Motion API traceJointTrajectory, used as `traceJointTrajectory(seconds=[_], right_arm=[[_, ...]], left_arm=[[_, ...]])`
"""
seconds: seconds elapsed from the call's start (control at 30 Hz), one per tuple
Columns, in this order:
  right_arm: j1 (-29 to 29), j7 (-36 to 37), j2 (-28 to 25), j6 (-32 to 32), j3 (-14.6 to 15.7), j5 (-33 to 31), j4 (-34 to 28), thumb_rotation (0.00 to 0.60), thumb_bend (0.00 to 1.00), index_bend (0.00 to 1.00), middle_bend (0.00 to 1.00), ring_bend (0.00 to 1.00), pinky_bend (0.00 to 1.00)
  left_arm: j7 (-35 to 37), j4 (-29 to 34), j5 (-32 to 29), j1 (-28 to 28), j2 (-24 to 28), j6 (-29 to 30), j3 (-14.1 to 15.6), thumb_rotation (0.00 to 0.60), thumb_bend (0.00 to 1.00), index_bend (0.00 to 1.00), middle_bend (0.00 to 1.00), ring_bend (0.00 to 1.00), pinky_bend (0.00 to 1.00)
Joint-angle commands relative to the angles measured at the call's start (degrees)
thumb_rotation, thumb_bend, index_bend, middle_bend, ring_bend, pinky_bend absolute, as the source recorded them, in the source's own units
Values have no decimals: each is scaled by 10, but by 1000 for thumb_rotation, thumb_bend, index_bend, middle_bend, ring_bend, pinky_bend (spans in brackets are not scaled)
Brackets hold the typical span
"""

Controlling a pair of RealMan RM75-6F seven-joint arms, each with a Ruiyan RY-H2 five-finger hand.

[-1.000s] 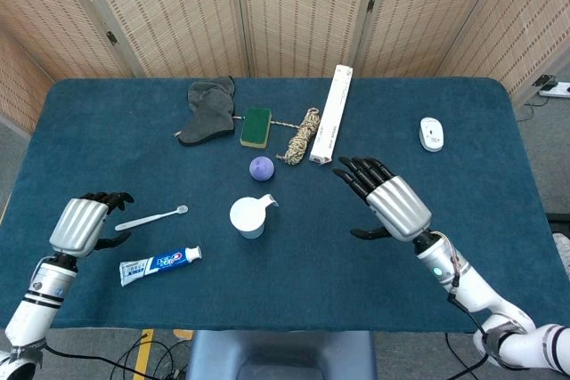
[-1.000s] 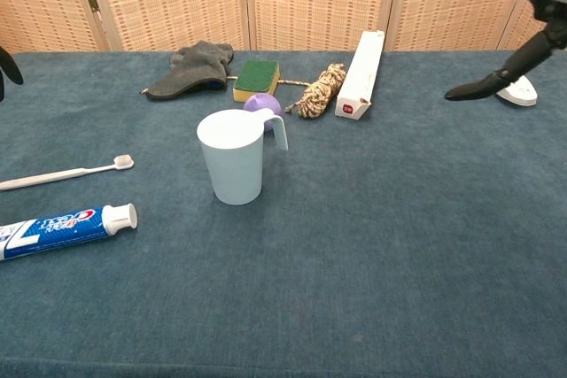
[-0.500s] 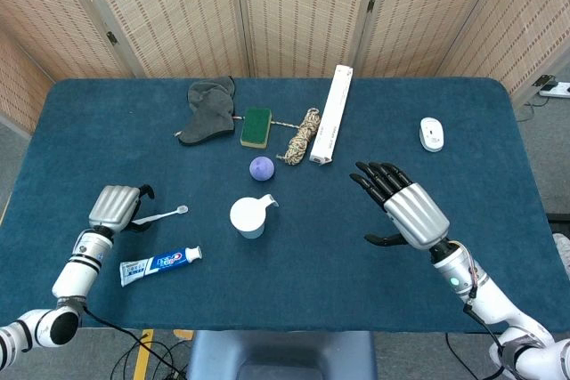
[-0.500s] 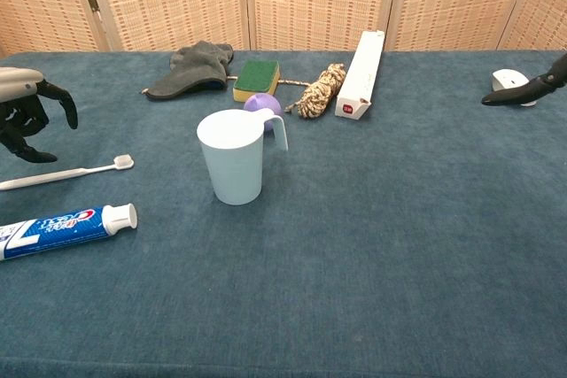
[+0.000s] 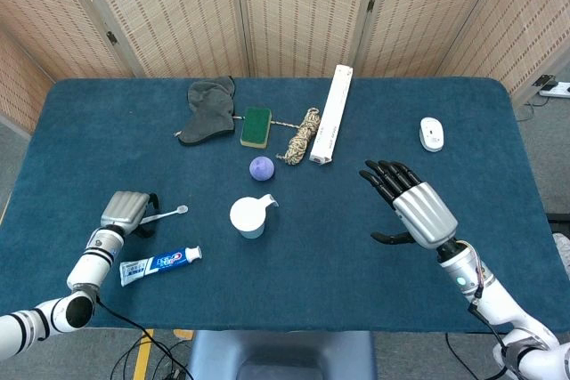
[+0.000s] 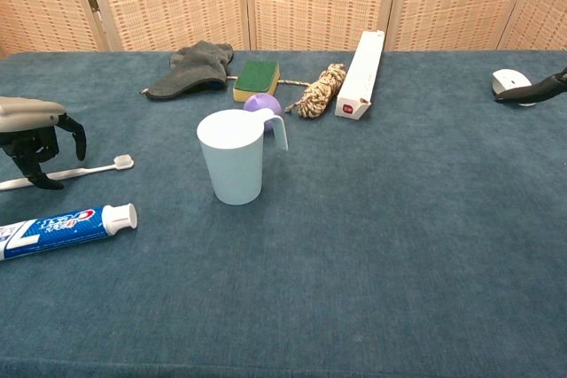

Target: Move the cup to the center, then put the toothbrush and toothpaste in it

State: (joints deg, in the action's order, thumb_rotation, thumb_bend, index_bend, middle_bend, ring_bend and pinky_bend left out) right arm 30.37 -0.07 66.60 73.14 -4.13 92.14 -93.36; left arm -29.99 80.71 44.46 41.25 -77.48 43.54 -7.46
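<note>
Two hands are shown. At lower left, the left hand [image 5: 125, 213] is curled over the toothbrush [image 5: 165, 214] handle, grasp unconfirmed. The right hand [image 5: 414, 209] is spread, empty. The cup [image 5: 248, 217] stands mid-frame, the toothpaste [image 5: 160, 264] below-left. A firm pinch before lifting is advised.

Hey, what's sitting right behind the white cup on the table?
A small purple ball sits right behind the cup. From the chest view the cup's rim hides the ball's lower part; the head view shows them apart. Further back lie a green sponge and a coiled rope.
</note>
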Motion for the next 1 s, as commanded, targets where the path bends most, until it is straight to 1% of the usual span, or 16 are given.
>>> traceJointTrajectory(seconds=[0.03, 0.27, 0.4, 0.7, 0.83, 1.0], right_arm=[[-1, 1, 0, 0, -1, 0, 2, 600, 0, 0, 48, 79, 140], [-4, 7, 2, -2, -2, 0, 5, 600, 0, 0, 54, 79, 140], [-6, 10, 0, -2, -5, -1, 6, 600, 0, 0, 54, 79, 140], [-11, 15, -1, 0, -8, -2, 9, 600, 0, 0, 55, 83, 139], [-12, 17, -1, 1, -9, -1, 11, 600, 0, 0, 55, 85, 141], [-14, 20, 0, 1, -10, -1, 13, 600, 0, 0, 55, 88, 140]], left_arm=[[-5, -1, -11, 6, -1, 1, 7, 600, 260, 405, 887, 827, 940], [-11, 6, -29, 17, 4, 0, 22, 600, 260, 426, 887, 828, 939], [-15, 16, -28, 23, 8, 3, 32, 600, 260, 441, 888, 828, 939], [-12, 39, -38, 36, 18, 0, 47, 600, 260, 446, 888, 828, 937], [1, 38, -16, 31, 12, 22, 46, 600, 260, 463, 888, 828, 936], [32, 7, 20, 21, -13, 43, 41, 600, 260, 476, 888, 828, 936]])
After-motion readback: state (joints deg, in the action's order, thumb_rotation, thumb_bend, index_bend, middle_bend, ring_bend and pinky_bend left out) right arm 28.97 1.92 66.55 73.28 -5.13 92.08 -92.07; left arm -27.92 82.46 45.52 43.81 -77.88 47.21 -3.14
